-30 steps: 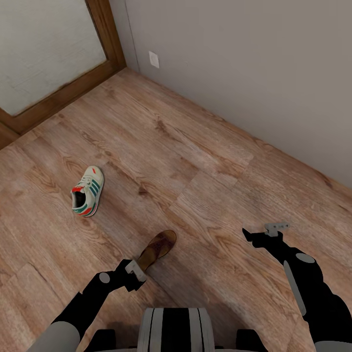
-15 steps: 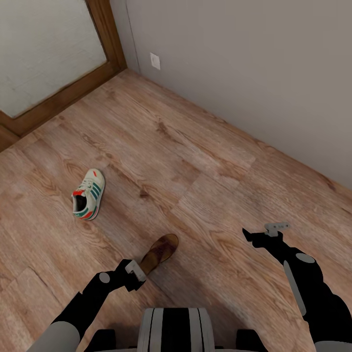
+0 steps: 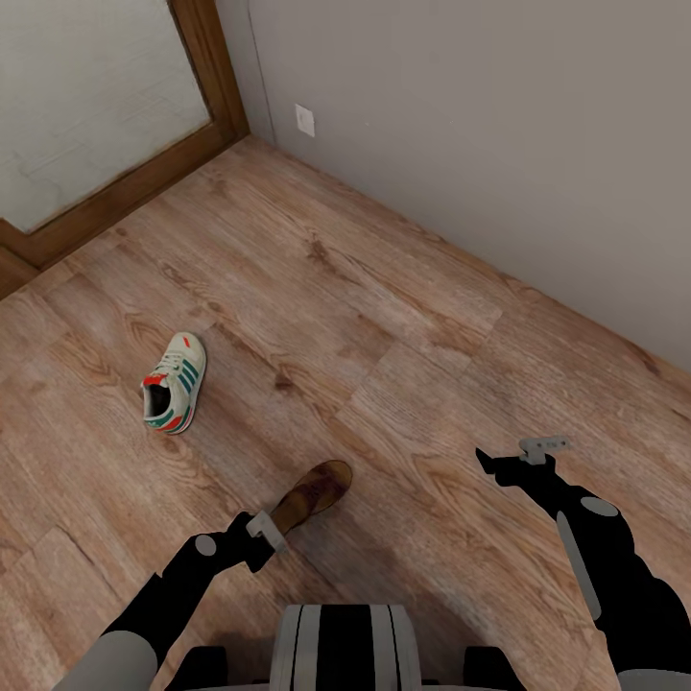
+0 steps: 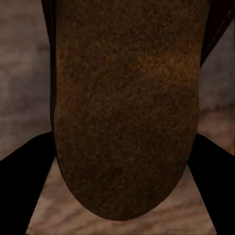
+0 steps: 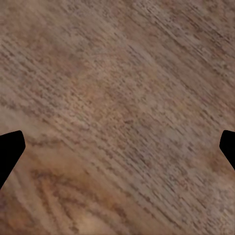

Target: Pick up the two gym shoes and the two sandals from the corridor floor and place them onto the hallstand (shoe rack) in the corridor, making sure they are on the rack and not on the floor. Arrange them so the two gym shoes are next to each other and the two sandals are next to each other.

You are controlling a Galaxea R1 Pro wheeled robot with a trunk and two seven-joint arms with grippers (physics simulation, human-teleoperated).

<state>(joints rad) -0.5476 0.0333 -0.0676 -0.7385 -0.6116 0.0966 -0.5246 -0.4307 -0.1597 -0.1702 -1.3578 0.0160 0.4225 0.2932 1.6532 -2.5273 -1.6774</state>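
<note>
I have the left end effector closed on one sandal; in the left wrist view its brown sole sits right between the two dark fingers, with wood plank visible beyond it. The right end effector hangs open over bare corridor floor, its fingertips just at the sides of the right wrist view and nothing between them.

Compared with a second ago, the whole head view has slid a little: the gym shoe sits slightly lower in the picture and the sandal's toe a touch nearer to me. Since both arms hold the same pose in the picture, I read that as my base or head moving, not the shoes. In the last half second the scene has hardly shifted, so I judge the rig is settling.

The gym shoe lies on its own on the floor, well apart from the sandal, out towards the framed door in the far left corner. I cannot see the hallstand from here, so the sandal has yet to be carried to it, and the free right arm could take the gym shoe.
</note>
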